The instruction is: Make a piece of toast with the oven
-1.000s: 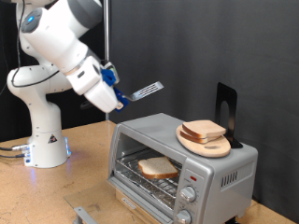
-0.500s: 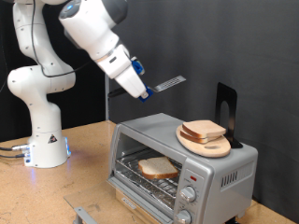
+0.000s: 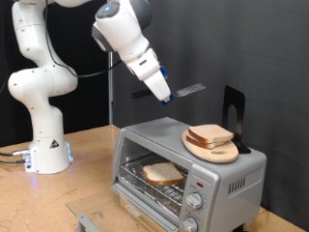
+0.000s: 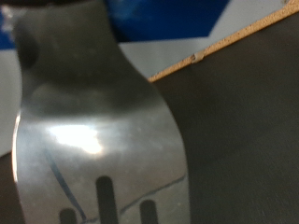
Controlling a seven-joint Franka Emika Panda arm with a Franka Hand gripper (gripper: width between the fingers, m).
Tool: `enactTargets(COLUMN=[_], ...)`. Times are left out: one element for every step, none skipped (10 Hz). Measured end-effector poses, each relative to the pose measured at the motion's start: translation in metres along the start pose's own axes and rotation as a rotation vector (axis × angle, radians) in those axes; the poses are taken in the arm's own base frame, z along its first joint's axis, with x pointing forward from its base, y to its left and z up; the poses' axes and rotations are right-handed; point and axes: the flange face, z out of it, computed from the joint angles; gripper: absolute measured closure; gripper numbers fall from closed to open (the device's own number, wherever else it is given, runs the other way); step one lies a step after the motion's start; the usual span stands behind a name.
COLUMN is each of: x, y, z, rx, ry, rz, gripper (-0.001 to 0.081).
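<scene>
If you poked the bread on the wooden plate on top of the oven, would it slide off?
Probably it would slide: the two bread slices look light and lie loose on the plate. The plate sits flat on the oven, so tipping seems unlikely.

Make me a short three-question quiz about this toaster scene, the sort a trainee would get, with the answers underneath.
1. True or false: a bread slice lies on the wire rack inside the oven, whose door is open.
2. What is the tool carrying? A) a wooden plate B) a flat metal spatula C) a bread slice
3. Fill in: two more bread slices rest on a round wooden ____ on top of the oven.

Key
1. True. The slice sits on the rack, seen through the open front.
2. B. The slotted metal spatula juts from the tool, held in the air above the oven; the wrist view shows its shiny blade close up.
3. Plate.
</scene>
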Motion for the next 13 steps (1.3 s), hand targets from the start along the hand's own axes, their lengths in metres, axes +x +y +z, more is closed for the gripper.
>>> enactTargets(x=[-0.004, -0.007, -0.010, -0.012, -0.013, -0.013, -0.013, -0.013, -0.013, -0.013, -0.013, -0.013, -0.013], y=[0.002, 0.006, 0.010, 0.015, 0.019, 0.022, 0.025, 0.025, 0.026, 0.027, 0.029, 0.031, 0.034], z=[0.013, 0.025, 0.034, 0.042, 0.047, 0.051, 0.054, 0.054, 0.054, 0.053, 0.052, 0.050, 0.048], rx=[-0.022, -0.040, -0.055, -0.067, -0.072, -0.075, -0.075, -0.072, -0.069, -0.065, -0.059, -0.049, -0.036], ry=[-0.012, -0.018, -0.020, -0.022, -0.023, -0.023, -0.024, -0.020, -0.019, -0.016, -0.013, -0.012, -0.011], rz=[0.011, 0.019, 0.026, 0.034, 0.042, 0.049, 0.054, 0.054, 0.052, 0.052, 0.050, 0.051, 0.053], gripper=[0.0481, 0.0481, 0.0481, 0.0481, 0.0481, 0.0481, 0.0401, 0.0401, 0.0212, 0.0212, 0.0137, 0.0137, 0.0124])
